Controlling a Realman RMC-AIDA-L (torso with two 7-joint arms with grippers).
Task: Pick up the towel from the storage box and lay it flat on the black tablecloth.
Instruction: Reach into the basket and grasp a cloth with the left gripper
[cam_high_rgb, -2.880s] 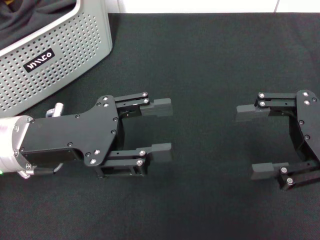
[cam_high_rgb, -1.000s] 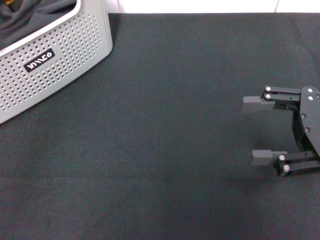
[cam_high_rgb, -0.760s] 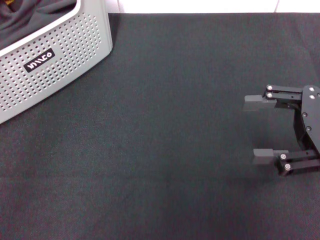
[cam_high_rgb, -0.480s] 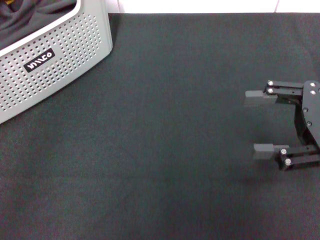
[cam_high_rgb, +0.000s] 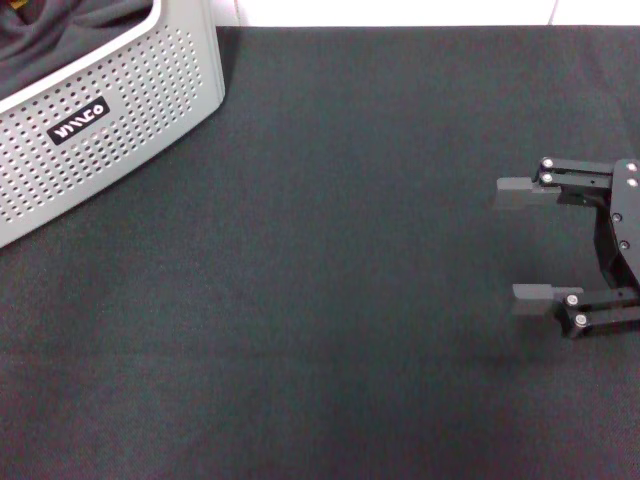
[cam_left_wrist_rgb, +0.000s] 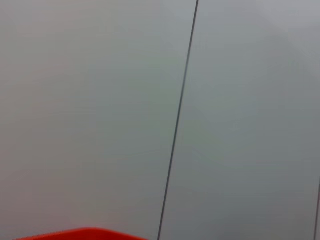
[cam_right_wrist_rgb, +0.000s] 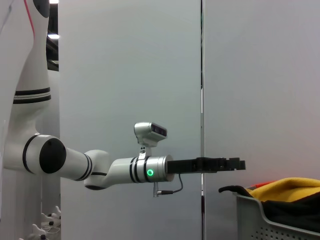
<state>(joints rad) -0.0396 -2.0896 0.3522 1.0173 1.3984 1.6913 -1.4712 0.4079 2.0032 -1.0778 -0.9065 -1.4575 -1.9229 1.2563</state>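
reaching the left gripper (cam_right_wrist_rgb: 220, 164), raised beside the light grey perforated storage box (cam_high_rgb: 110, 120), fingers' gap unreadable, should drop onto the yellow-and-grey fleece towel (cam_right_wrist_rgb: 287, 187) inside; right gripper (cam_high_rgb: 525, 245) hovers wide-fingered over black tablecloth (cam_high_rgb: 330, 300).

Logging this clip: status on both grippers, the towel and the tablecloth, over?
Right gripper open, raised over the black tablecloth. Left gripper raised beside the storage box, holding nothing. Towel bunched in box.

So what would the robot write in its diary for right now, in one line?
towel: in storage box | left claw: raised near box, grip unclear | right claw: open, over black tablecloth
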